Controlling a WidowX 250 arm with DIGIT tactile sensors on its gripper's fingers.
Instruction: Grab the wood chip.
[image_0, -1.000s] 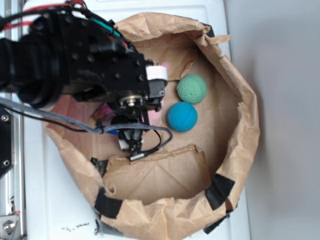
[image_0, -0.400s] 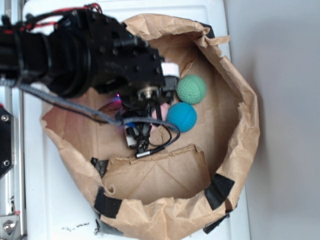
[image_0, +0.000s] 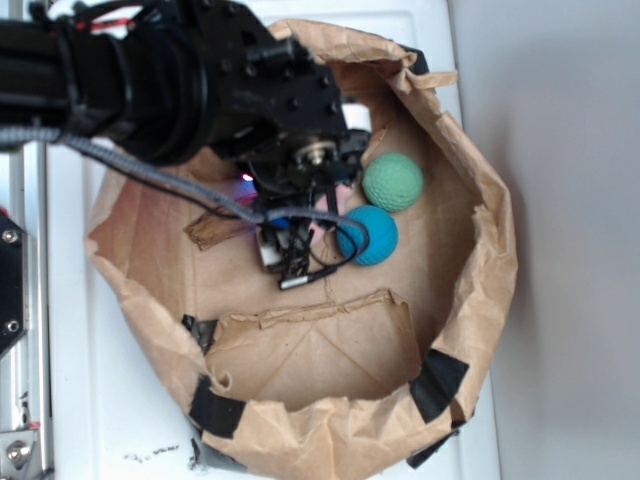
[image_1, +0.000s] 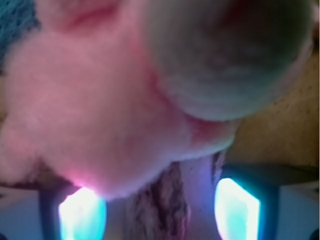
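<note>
The gripper (image_1: 160, 220) is seen close up from the wrist. Its two flat fingers (image_1: 82, 215) glow pale blue and stand well apart, so it is open. A narrow, grainy, brownish strip lies in the gap, too blurred to name. Just beyond is a fuzzy pink plush toy (image_1: 100, 110), with a dimpled blue ball (image_1: 225, 55) against it.

From the exterior view, the gripper (image_0: 285, 262) points down into a wide basin made of a crumpled brown paper bag (image_0: 480, 260). The bag's rolled rim is patched with black tape (image_0: 438, 382). The bulky black arm (image_0: 200, 80) reaches in from the upper left, and a braided grey cable (image_0: 150, 175) loops off it. The blue ball (image_0: 370, 235) sits just beside the gripper, with a green ball above it.

The wood chip (image_0: 213, 229), flat, rough and darker than the paper, lies on the bag's floor near the gripper, towards the arm's base. Its long axis runs across the picture, tilted slightly. Its near end is hidden under the cable.

The bag rests on a white table (image_0: 130, 430).
</note>
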